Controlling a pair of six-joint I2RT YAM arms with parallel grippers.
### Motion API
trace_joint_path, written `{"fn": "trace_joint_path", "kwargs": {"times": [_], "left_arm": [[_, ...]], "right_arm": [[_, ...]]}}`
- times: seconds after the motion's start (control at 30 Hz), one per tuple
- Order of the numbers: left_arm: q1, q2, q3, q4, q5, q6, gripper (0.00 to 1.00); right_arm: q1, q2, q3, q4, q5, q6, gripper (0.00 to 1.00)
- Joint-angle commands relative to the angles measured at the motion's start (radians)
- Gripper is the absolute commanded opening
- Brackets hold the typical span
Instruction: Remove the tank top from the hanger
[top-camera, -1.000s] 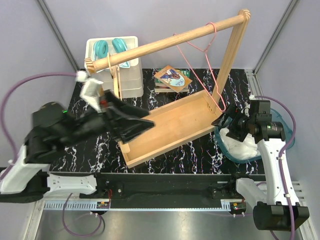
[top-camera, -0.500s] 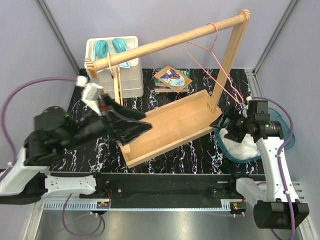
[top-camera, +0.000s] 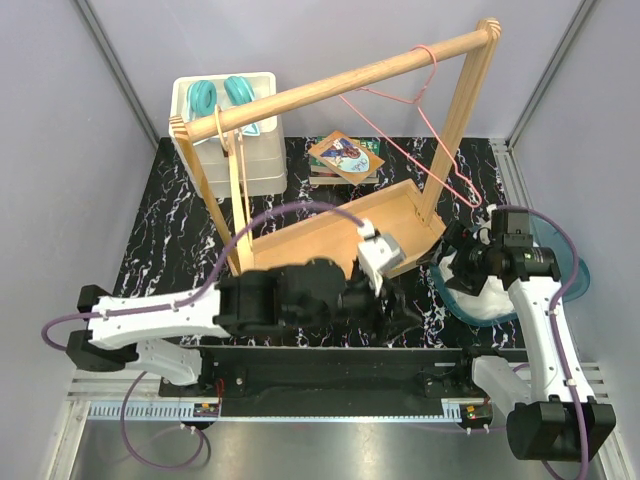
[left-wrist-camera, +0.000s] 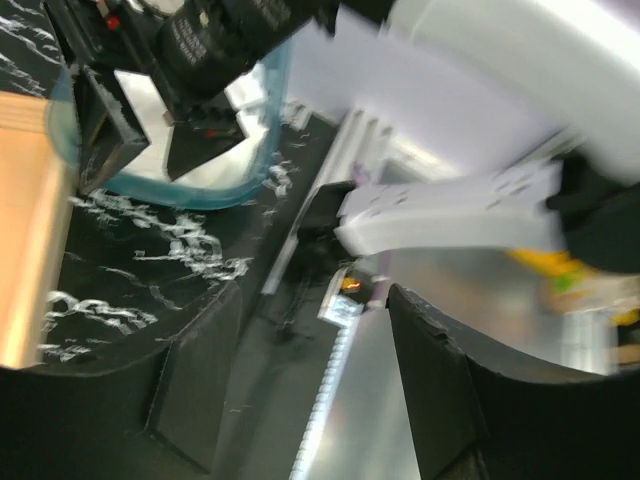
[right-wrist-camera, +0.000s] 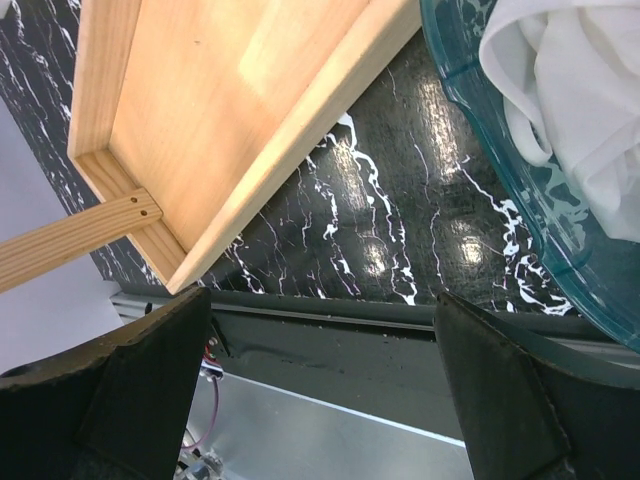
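Observation:
The pink wire hanger (top-camera: 416, 99) hangs bare from the right end of the wooden rail (top-camera: 330, 88). The white tank top (top-camera: 478, 297) lies bunched in the teal bin (top-camera: 575, 275) at the right; it also shows in the right wrist view (right-wrist-camera: 570, 90). My right gripper (top-camera: 452, 245) is open and empty, between the wooden tray's right end and the bin; its jaws (right-wrist-camera: 322, 310) stand wide over the table's front edge. My left gripper (top-camera: 405, 318) is raised at the front centre, pointing right, open and empty (left-wrist-camera: 300, 330); its view is blurred.
The wooden rack's tray (top-camera: 320, 250) fills the table's middle, with posts at both ends. A white container (top-camera: 225, 120) with teal items stands at the back left. A stack of books (top-camera: 345, 158) lies at the back centre. The left arm lies across the front edge.
My left arm has swung from the left side down to the front centre, its gripper now pointing right. The bare hanger has swung on the rail. The right arm has hardly moved.

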Motion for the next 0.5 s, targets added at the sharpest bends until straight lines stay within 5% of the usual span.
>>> {"fn": "trace_joint_path", "kwargs": {"times": [0.0,0.1,0.27,0.47], "left_arm": [[-0.154,-0.056,-0.189,0.274,-0.281,0.234,0.68],[-0.245,-0.033,-0.328,0.411,-0.396,0.376,0.73],[-0.251,0.079,-0.526,0.566,-0.416,0.388,0.82],[-0.065,0.154,-0.672,0.69,-0.271,0.243,0.87]], "right_arm": [[0.006,-0.024,-0.029,0.011,-0.016,-0.001,0.99],[0.006,-0.022,-0.043,0.011,-0.015,-0.004,1.0],[0.006,-0.001,-0.04,0.02,-0.012,-0.007,1.0],[0.006,-0.004,-0.049,0.057,-0.025,-0.008,1.0]]}}
